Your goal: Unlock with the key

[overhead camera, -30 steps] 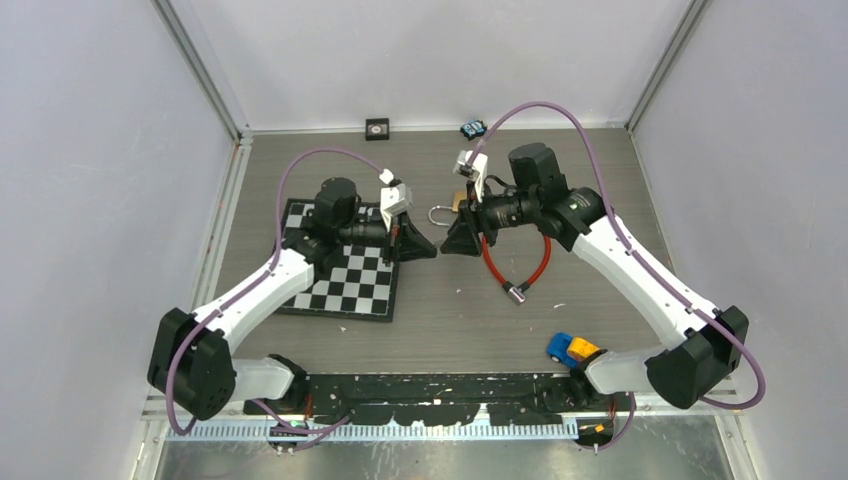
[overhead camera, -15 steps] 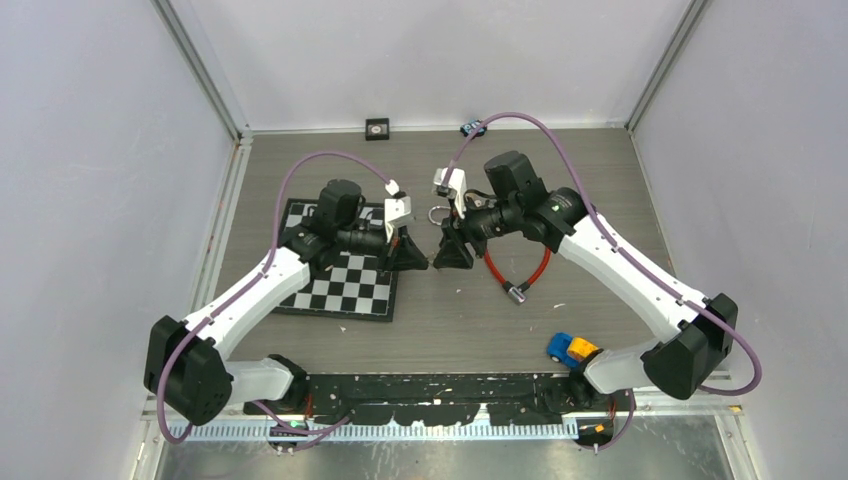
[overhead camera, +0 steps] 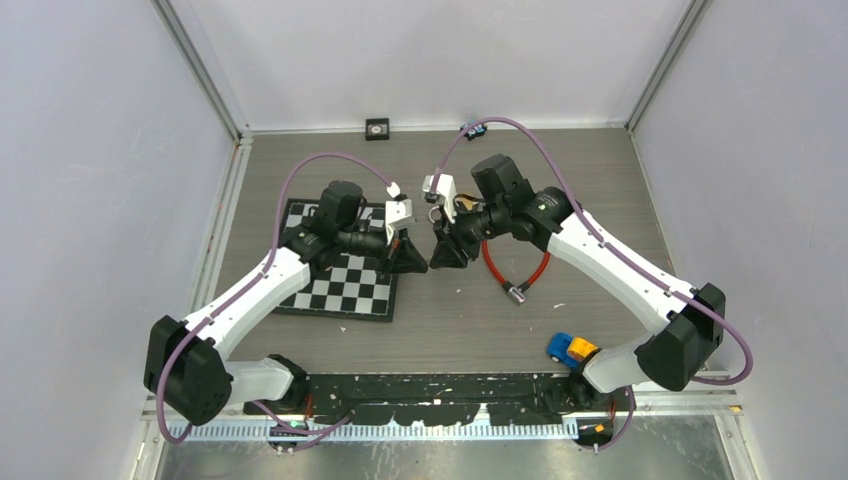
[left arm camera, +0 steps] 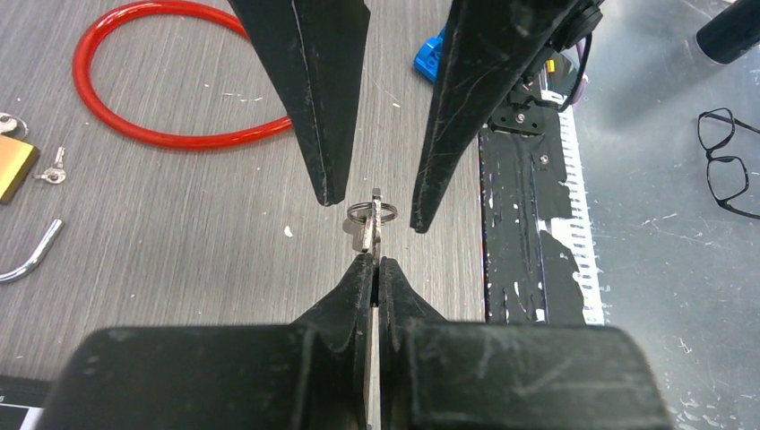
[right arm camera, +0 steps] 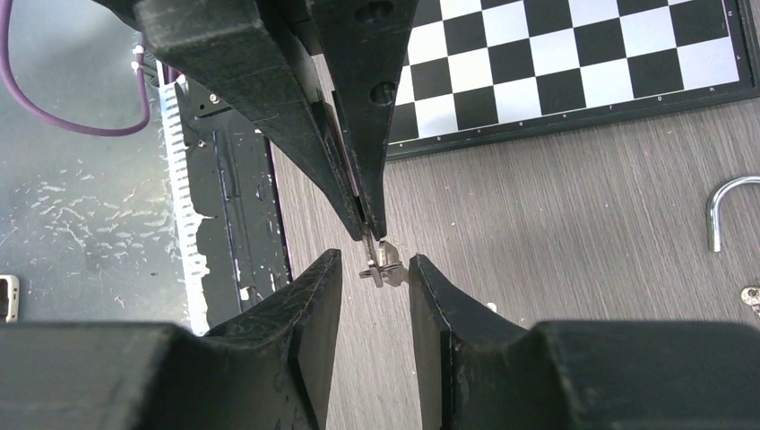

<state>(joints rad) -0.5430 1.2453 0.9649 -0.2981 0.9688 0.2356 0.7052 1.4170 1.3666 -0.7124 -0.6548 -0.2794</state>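
My left gripper (left arm camera: pixel 376 262) is shut on a small silver key (left arm camera: pixel 370 224), whose ring end sticks out past the fingertips. My right gripper (right arm camera: pixel 375 258) faces it tip to tip, open, one jaw on each side of the key (right arm camera: pixel 384 262) with a gap on both sides. From above, the two grippers (overhead camera: pixel 422 264) (overhead camera: pixel 437 262) meet above the table, right of the chessboard. The brass padlock (left arm camera: pixel 13 166) lies on the table beyond, with a silver shackle (left arm camera: pixel 31 255) near it and another small key (left arm camera: pixel 52 170) beside the body.
A red cable loop (overhead camera: pixel 488 262) lies under the right arm. The chessboard (overhead camera: pixel 345 275) is under the left arm. A blue and yellow toy car (overhead camera: pixel 570 348) sits near the front edge. Glasses (left arm camera: pixel 730 161) lie off the table.
The right arm swung left until its jaws straddle the key, and they have narrowed. The left gripper shifted slightly forward and stayed shut on the key.
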